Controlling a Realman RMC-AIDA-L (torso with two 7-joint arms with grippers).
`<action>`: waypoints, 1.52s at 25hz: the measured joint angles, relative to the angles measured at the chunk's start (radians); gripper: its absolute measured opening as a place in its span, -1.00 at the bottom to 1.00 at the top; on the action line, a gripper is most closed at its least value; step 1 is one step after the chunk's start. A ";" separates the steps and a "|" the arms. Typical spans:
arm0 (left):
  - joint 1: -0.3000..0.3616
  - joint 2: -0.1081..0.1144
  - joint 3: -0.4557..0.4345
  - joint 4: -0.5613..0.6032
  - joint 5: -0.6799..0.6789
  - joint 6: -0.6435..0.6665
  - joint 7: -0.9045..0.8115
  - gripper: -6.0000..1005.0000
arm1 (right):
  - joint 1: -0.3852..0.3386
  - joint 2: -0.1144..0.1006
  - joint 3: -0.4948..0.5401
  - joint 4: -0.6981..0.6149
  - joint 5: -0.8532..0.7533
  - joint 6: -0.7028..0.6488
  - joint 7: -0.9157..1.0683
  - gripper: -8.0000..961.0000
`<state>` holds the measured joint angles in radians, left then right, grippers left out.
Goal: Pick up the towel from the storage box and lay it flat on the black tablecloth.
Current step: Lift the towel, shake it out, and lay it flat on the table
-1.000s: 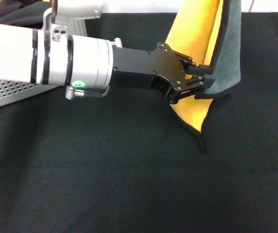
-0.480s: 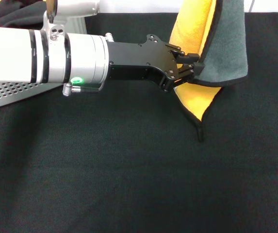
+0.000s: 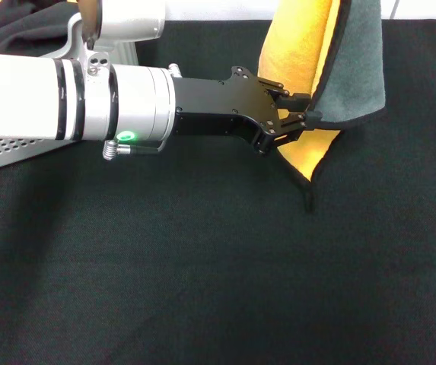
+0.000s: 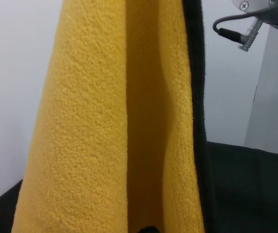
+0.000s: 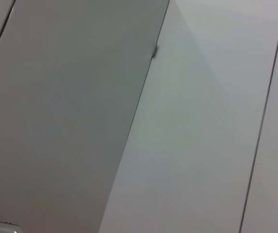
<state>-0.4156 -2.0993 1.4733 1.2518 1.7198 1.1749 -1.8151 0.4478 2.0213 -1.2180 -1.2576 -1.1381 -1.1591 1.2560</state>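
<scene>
The towel (image 3: 354,68) hangs folded from above the head view's top edge, with its yellow face toward my left arm and its grey-green face on the right. My left gripper (image 3: 307,114) reaches in from the left and is part open at the towel's black-stitched lower edge. The towel's lowest corner (image 3: 309,201) hangs close to the black tablecloth (image 3: 218,274). The left wrist view is filled by the yellow face of the towel (image 4: 105,121). The storage box (image 3: 4,148) shows as a perforated grey wall at the far left. My right gripper is out of view.
A cable and connector of the other arm (image 4: 245,36) show beyond the towel in the left wrist view. The right wrist view shows only grey wall panels (image 5: 177,121). Dark cloth lies at the back left (image 3: 20,30).
My left gripper has moved down and slightly back with the towel's edge. The hanging lower corner has moved higher in the head view and shifted a little left.
</scene>
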 joint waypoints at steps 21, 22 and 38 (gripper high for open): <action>0.000 -0.002 0.015 -0.036 -0.008 -0.087 0.002 -0.51 | 0.005 0.003 -0.018 0.004 0.018 0.035 -0.006 -0.94; 0.000 -0.002 0.015 -0.036 -0.014 -0.087 0.002 -0.51 | 0.004 0.003 -0.018 0.005 0.018 0.035 -0.006 -0.94; -0.003 0.004 0.003 -0.034 -0.036 -0.032 0.008 -0.80 | -0.023 0.003 -0.017 0.008 0.028 0.025 -0.006 -0.94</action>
<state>-0.4182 -2.0954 1.4764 1.2180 1.6841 1.1425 -1.8074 0.4248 2.0248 -1.2348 -1.2500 -1.1102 -1.1343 1.2502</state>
